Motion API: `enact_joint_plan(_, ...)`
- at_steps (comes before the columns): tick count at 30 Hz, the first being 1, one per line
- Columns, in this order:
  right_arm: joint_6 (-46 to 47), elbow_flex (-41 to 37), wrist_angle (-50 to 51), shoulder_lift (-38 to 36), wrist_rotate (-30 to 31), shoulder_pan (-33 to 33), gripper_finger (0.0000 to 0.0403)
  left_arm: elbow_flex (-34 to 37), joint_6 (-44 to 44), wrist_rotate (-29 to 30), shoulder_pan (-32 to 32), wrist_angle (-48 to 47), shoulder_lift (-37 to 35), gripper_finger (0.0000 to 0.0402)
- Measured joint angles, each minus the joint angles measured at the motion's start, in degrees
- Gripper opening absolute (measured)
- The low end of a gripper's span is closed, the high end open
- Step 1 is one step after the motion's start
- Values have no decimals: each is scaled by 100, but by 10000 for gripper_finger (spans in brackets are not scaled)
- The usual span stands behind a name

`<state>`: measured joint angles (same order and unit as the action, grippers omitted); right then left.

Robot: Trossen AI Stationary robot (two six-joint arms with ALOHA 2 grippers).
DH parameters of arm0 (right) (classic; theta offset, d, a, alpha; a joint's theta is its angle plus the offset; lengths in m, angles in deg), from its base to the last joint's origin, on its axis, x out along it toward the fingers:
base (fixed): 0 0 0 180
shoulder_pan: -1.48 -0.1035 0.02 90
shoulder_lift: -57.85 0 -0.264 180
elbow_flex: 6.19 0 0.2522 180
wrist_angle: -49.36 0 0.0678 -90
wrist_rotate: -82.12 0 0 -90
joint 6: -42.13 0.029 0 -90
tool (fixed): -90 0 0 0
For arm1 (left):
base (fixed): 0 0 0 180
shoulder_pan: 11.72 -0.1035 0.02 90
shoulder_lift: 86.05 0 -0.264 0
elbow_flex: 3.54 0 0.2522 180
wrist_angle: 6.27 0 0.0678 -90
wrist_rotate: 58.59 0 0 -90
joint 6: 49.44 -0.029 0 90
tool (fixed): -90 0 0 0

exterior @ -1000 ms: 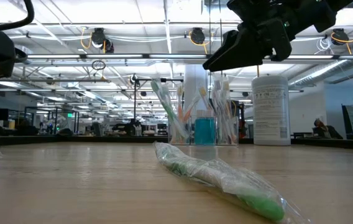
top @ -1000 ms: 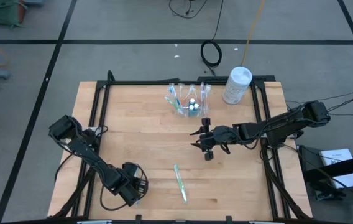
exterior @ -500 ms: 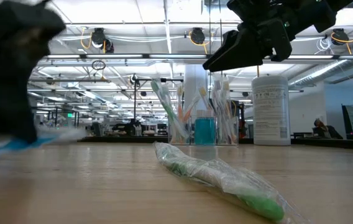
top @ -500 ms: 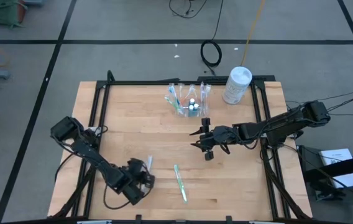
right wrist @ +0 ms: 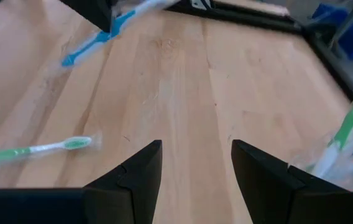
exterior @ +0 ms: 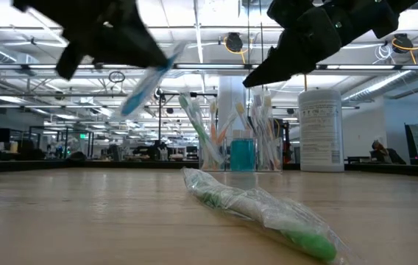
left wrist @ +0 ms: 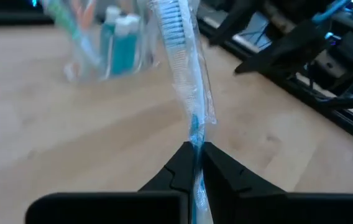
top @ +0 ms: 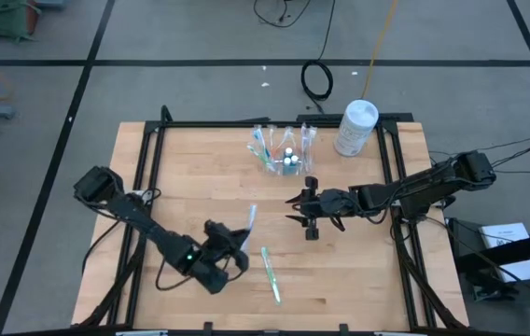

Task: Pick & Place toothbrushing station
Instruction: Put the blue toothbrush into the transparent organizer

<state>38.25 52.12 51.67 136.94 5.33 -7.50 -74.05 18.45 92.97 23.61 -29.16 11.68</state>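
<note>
Several toothbrushes (top: 263, 147) and three small bottles fill clear cup (top: 282, 164).

Blue toothbrush (left wrist: 186, 81), green toothbrush (top: 271, 273), white canister (top: 355, 128), pale wooden table (top: 190, 177)

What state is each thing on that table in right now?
Left gripper: shut on the blue toothbrush, lifted off the table.
Right gripper: open, empty, hovering mid-table.
Green toothbrush: wrapped, lying flat on the wood.
Cup: upright, holding toothbrushes and bottles.
Canister: upright, lid on.
</note>
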Motion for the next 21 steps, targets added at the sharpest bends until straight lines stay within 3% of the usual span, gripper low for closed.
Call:
enact_joint_plan(8, 1013, 0, 683, 0, 7, -1, 185, -7, -2094, -146, -466, 1491, -9, 10)
enact_joint_plan(14, 1476, 0, 1607, 0, 17, -1, 185, -7, -2609, -176, -692, 1670, -9, 26)
enact_joint_plan(21, 1907, 0, 1604, 0, 16, -1, 185, -7, -2824, -659, -1018, 1670, -9, 34)
